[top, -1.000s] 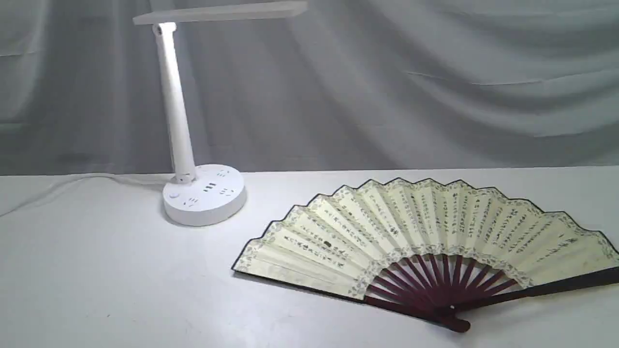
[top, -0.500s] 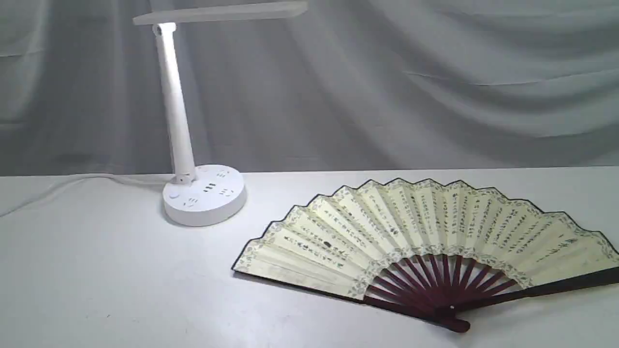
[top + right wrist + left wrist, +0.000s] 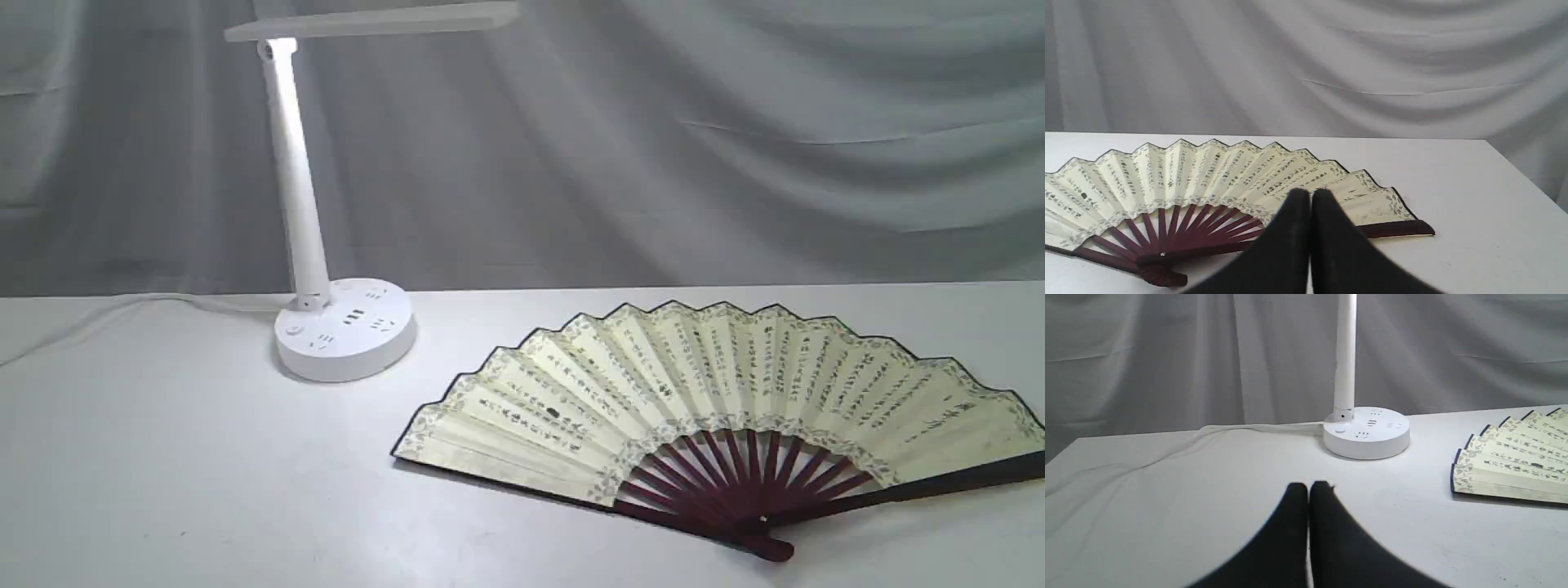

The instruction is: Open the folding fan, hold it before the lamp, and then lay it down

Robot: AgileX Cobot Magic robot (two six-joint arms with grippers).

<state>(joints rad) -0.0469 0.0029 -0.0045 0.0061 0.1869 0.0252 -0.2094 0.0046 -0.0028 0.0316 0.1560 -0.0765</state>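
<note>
Nothing moved | left gripper (image 3: 1308,486) clenched, empty | right gripper (image 3: 1310,192) clenched, empty | folding fan (image 3: 718,384) spread flat

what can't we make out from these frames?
- Cream paper folding fan with maroon ribs: right guard tip cut by the exterior view's right edge; calligraphy too small to read; black right gripper hides part of its leaf in the right wrist view.
- White plastic desk lamp: head cut off by the left wrist view's top edge.
- White cord: leaves the exterior view's left edge; plug unseen.
</note>
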